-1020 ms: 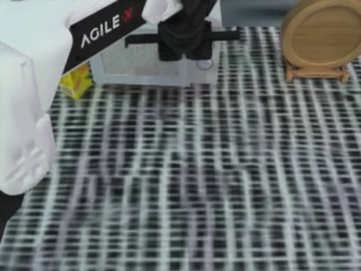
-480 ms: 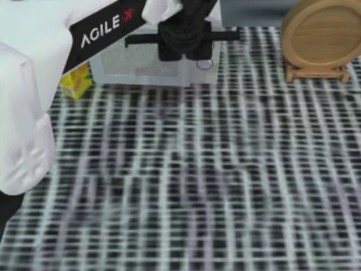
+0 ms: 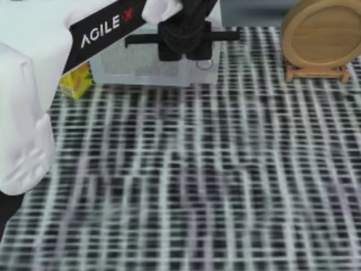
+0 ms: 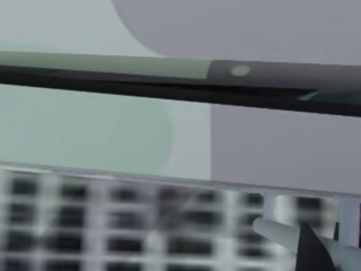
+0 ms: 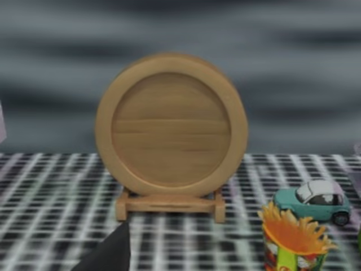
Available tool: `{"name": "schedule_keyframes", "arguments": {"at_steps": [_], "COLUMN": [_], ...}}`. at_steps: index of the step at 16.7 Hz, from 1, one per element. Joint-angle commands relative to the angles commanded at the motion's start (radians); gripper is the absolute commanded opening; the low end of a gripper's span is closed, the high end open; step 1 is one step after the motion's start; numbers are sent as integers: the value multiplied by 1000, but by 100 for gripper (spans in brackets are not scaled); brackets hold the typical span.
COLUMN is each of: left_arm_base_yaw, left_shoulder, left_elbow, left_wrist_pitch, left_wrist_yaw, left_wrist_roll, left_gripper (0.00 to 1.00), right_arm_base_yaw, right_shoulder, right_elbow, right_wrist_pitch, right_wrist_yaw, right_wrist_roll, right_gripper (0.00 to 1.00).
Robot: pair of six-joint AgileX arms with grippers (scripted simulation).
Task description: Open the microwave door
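Slippage is the risk: left hand [image 3: 181, 49], finger state indeterminable, sits over the microwave door [image 3: 138, 63] at the desk's [image 3: 225, 169] far edge, apparently without a confirmed grip; right arm unseen.

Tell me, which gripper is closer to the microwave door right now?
The left. The left gripper sits right over the microwave door. The right gripper isn't in the top view; its camera faces the wooden board.

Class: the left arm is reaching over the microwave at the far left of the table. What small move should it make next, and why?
Probably a short pull toward the table's near edge. The left gripper sits at the right edge of the microwave door, which looks flush with the microwave.
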Motion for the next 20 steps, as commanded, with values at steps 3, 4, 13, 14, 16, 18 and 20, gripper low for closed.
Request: {"name": "schedule_keyframes", "arguments": {"at_steps": [3,4,13,14,16,18,20], "left_arm_base_yaw": [-6,-5,3,3,3,3,3], "left_shoulder": [-3,-13,-63,-63,-63,-63,-63], "left_elbow": [1,-10,-107,-107,-107,-107,-107], "left_wrist_pitch": [5,14,59,59,59,59,59], "left_wrist_yaw": [7,9,24,24,24,24,24], "left_wrist_roll": [-3,4,52,52,52,52,52], "left_gripper": [0,0,0,0,0,0,0], "right_arm_base_yaw": [0,0,0,0,0,0,0], "right_shoulder": [0,0,0,0,0,0,0], "right_elbow": [0,0,0,0,0,0,0], "right_wrist_pitch": [0,0,0,0,0,0,0], "right_wrist_yaw": [0,0,0,0,0,0,0], "right_wrist_roll": [0,0,0,0,0,0,0], "right_gripper": [100,100,100,100,100,100,100]}}
